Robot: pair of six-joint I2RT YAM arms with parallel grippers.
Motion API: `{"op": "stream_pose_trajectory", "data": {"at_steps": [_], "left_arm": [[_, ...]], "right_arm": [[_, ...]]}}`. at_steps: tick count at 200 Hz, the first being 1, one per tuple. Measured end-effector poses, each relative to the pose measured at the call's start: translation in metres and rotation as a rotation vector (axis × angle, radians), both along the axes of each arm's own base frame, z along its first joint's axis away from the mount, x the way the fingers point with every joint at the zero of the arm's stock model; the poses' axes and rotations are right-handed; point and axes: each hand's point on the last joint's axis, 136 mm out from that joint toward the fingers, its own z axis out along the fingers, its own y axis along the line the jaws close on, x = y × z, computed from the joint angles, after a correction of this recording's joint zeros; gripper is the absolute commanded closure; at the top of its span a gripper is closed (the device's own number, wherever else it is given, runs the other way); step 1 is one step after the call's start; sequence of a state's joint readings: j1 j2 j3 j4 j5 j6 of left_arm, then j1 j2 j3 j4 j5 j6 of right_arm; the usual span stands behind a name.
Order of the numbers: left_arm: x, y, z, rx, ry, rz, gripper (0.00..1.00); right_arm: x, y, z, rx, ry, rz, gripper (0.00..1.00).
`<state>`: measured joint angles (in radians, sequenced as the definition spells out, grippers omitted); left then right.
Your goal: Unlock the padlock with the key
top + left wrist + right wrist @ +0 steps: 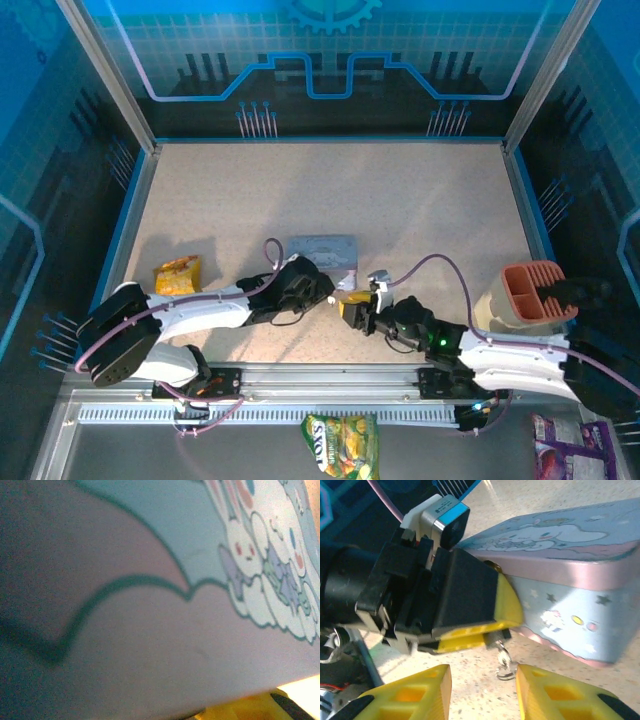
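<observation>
Standing parted, my right hand (482,680) holds nothing. The key (503,659) hangs just ahead of its fingers. My left hand (507,625) is nipped on a small dark body, judged to be the padlock (496,638), beside the cartoon tin (570,590) on the table (545,652). Risk: an off-centre regrip would swing the dangling key or twist the padlock out of the left grip.
</observation>
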<state>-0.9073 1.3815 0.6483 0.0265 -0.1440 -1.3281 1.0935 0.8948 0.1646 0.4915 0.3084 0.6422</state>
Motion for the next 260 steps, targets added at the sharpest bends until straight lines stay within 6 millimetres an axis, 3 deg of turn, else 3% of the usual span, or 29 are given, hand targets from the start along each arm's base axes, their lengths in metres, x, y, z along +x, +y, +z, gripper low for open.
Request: {"op": "stream_pose_trajectory", "data": {"at_steps": [59, 138, 198, 260], "left_arm": [[0.009, 0.001, 0.002, -0.011, 0.021, 0.020, 0.89], [0.006, -0.004, 0.004, -0.082, 0.094, 0.056, 0.91], [0.003, -0.007, 0.006, -0.125, 0.141, 0.089, 0.92], [0.003, -0.006, 0.022, -0.163, 0.123, 0.094, 0.93]], "right_arm": [[-0.013, 0.005, -0.007, -0.355, -0.385, 0.108, 0.61], [0.004, 0.026, -0.016, -0.668, -0.784, 0.142, 0.59], [0.012, 0.036, -0.019, -0.757, -0.909, 0.130, 0.58], [0.018, 0.035, -0.024, -0.816, -0.945, 0.111, 0.63]]}}
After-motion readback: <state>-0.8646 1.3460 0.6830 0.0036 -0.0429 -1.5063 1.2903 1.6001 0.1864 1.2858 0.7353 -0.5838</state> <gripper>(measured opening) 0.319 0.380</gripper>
